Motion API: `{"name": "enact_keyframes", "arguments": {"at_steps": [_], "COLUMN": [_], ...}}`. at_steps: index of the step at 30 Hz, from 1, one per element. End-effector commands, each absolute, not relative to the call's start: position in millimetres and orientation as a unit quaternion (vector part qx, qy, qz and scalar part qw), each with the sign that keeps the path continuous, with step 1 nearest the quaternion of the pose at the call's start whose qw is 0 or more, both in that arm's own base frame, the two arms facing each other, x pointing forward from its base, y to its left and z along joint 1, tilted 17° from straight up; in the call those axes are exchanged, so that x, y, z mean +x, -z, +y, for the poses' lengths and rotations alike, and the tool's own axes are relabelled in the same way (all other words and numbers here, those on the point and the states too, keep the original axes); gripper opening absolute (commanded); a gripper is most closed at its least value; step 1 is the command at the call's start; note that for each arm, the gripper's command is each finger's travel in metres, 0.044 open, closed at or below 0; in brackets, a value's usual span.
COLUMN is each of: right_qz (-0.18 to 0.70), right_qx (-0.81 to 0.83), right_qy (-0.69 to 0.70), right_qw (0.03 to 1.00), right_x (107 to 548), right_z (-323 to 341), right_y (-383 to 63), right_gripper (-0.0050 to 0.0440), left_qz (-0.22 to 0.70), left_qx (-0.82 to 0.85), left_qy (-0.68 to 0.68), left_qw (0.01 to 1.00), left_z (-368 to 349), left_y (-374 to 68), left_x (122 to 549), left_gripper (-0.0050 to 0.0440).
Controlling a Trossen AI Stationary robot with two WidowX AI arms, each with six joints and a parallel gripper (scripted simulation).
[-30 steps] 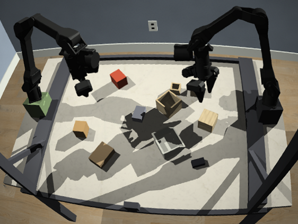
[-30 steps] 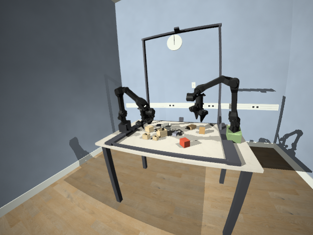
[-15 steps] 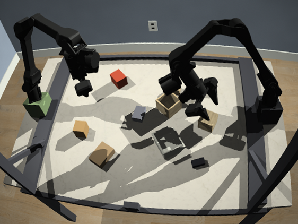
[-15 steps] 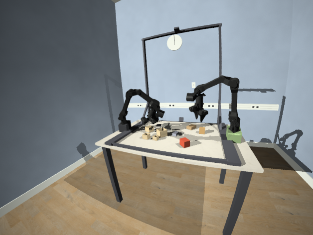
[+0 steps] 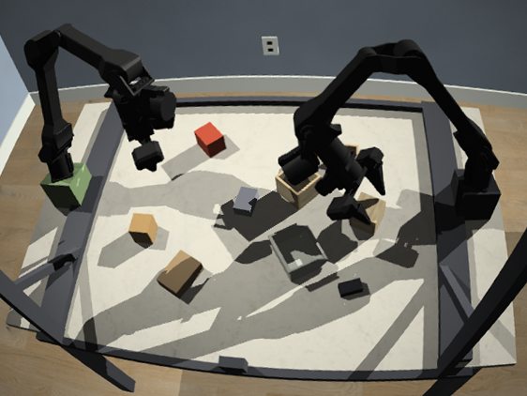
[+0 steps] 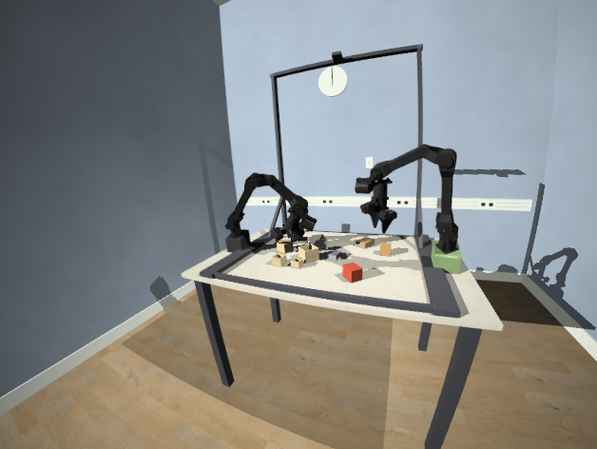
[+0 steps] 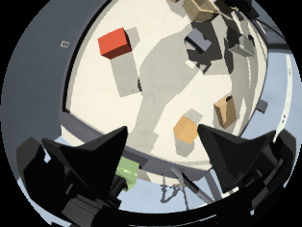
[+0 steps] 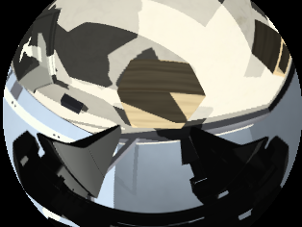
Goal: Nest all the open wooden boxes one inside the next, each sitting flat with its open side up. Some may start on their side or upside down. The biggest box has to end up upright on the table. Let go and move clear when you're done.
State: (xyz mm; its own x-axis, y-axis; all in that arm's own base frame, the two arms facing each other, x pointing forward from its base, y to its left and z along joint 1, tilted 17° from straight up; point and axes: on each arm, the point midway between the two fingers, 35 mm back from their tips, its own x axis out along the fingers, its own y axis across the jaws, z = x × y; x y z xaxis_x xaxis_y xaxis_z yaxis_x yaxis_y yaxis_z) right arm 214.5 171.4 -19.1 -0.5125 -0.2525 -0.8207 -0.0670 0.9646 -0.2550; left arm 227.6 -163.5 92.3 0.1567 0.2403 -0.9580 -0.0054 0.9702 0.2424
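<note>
Your right claw (image 5: 374,207) (image 6: 295,244) (image 8: 156,130) is spread nearly as wide as it goes, holding nothing, and hovers around and above a wooden box (image 5: 372,212) (image 6: 284,246) (image 8: 161,91) that has a closed face turned up. From these views you can't tell whether its fingers touch that box. Your left claw (image 5: 147,157) (image 6: 379,228) (image 7: 163,129) is likewise almost fully open and holds nothing, hanging above the desk (image 5: 394,327) (image 6: 289,277) (image 7: 96,87) (image 8: 183,19), well apart from the wooden boxes. The largest open wooden box (image 5: 297,196) (image 6: 308,253) (image 7: 199,11) stands with its opening up near the middle, partly hidden by your right arm. Beyond it you have two smaller wooden boxes, one (image 5: 352,150) (image 6: 279,261) (image 8: 264,45) mostly behind that arm in the top view and the other (image 6: 297,263) plain only in the exterior view. All four stand separately, so you have none nested. Near the largest, you'll see a grey open tray (image 5: 322,252) and a blue-grey block (image 5: 245,200) (image 6: 335,255) (image 7: 197,40). Farther toward your left arm's side lie a red block (image 5: 209,140) (image 6: 352,272) (image 7: 114,43), an orange block (image 5: 143,228) (image 6: 385,248) (image 7: 186,130) and a brown block (image 5: 180,273) (image 6: 364,243) (image 7: 225,112).
</note>
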Motion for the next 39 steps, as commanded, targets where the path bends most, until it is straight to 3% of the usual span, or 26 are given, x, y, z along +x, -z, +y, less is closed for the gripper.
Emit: {"name": "enact_keyframes", "arguments": {"at_steps": [1,17,19,28,39], "right_qz": [0.864,0.862,0.862,0.861,0.861], "right_qx": [-0.096,-0.093,-0.094,-0.091,-0.091], "right_qy": [0.096,0.093,0.093,0.092,0.092], "right_qw": [0.484,0.489,0.489,0.492,0.492], "right_x": [219.3,224.4,224.2,224.8,224.8], "right_z": [161.7,159.5,159.7,160.7,160.7], "right_y": [49.0,64.2,64.2,62.2,62.2], "right_gripper": [0.04,0.04,0.0352,0.0292,0.0259], "left_qz": [0.64,0.64,0.64,0.64,0.64], "left_qx": [0.089,0.089,0.089,0.089,0.089], "left_qy": [-0.077,-0.077,-0.077,-0.077,-0.077], "left_qw": [0.759,0.759,0.759,0.759,0.759], "left_z": [-165.6,-165.6,-165.6,-165.6,-165.6], "left_y": [-96.8,-96.8,-96.8,-96.8,-96.8], "left_x": [229.8,229.8,229.8,229.8,229.8], "left_gripper": [0.04,0.04,0.04,0.04,0.04]}}
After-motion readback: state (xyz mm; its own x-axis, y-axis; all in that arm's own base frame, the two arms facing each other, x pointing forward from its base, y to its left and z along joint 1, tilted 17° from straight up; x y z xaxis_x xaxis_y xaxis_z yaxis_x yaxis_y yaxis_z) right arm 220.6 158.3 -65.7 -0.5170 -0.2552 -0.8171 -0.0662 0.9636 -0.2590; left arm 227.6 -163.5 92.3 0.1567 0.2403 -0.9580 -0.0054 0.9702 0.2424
